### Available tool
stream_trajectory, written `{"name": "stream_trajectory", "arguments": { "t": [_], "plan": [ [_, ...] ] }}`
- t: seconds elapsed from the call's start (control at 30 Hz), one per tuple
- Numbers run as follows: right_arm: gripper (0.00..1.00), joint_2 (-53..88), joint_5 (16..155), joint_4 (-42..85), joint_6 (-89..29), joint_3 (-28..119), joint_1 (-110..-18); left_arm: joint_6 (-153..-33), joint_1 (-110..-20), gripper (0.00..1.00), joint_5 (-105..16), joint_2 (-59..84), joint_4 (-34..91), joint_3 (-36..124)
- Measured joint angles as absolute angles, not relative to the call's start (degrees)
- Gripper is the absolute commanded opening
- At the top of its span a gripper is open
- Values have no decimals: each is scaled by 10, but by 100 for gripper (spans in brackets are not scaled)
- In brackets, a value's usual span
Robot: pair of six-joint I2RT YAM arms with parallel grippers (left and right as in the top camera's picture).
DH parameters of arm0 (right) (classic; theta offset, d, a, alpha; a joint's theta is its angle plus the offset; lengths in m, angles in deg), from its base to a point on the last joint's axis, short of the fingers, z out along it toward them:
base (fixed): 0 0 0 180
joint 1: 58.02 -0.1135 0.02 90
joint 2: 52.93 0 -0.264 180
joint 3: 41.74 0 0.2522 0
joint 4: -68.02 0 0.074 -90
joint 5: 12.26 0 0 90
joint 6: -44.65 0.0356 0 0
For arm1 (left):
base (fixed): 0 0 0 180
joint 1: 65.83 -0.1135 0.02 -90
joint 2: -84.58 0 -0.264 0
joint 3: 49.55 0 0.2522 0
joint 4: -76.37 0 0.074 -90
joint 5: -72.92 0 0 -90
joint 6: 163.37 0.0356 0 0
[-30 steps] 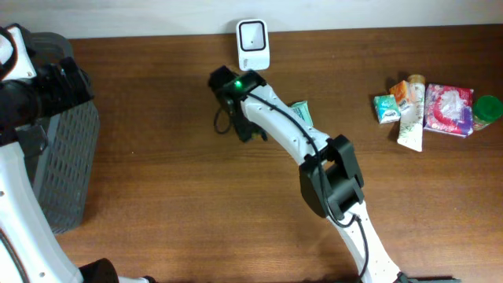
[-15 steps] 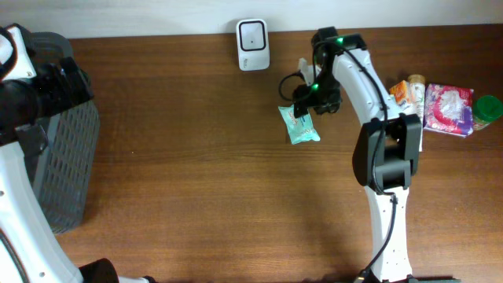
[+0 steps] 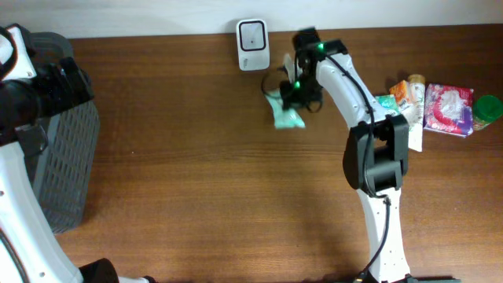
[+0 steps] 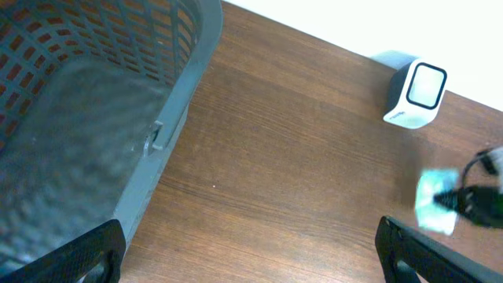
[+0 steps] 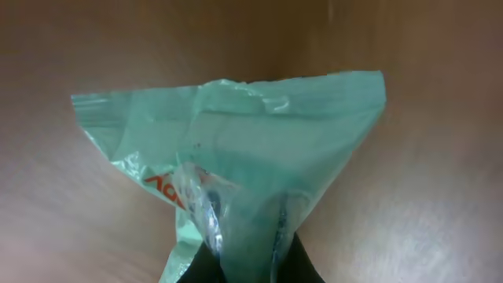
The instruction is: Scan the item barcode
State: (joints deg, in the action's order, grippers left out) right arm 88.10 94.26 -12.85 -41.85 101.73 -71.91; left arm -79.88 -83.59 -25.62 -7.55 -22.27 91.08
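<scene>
The right end effector (image 5: pixel 244 240) has just pinched the packet (image 3: pixel 285 118), drawing it nearer the scanner (image 3: pixel 253 35), so barcode presentation can begin; the left end effector (image 4: pixel 251 255) gapes wide

The tabletop (image 3: pixel 173 173) is brown wood with a fine straight grain and a soft satin sheen. The packet (image 5: pixel 236 149) is thin, pale green plastic film, crinkled, glossy and partly see-through. The scanner (image 3: pixel 253 45) has a smooth white plastic shell around a glossy grey window. The basket (image 4: pixel 169 118) is matt grey plastic, moulded as an open lattice.
</scene>
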Motion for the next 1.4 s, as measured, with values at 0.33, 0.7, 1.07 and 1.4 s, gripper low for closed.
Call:
{"name": "stream_trajectory", "arguments": {
  "t": [0.33, 0.7, 1.07, 1.4],
  "plan": [
    [4, 938, 921, 320, -268, 1117, -748, -799, -836, 99, -256, -76, -223, 911],
    [4, 982, 852, 347, -256, 1127, -756, -799, -836, 99, -256, -76, -223, 911],
    [4, 982, 851, 273, -256, 1179, -756, -799, -836, 99, -256, -76, -223, 911],
    [4, 978, 851, 244, -256, 1179, -756, -799, -836, 99, -256, -76, -223, 911]
  ]
}}
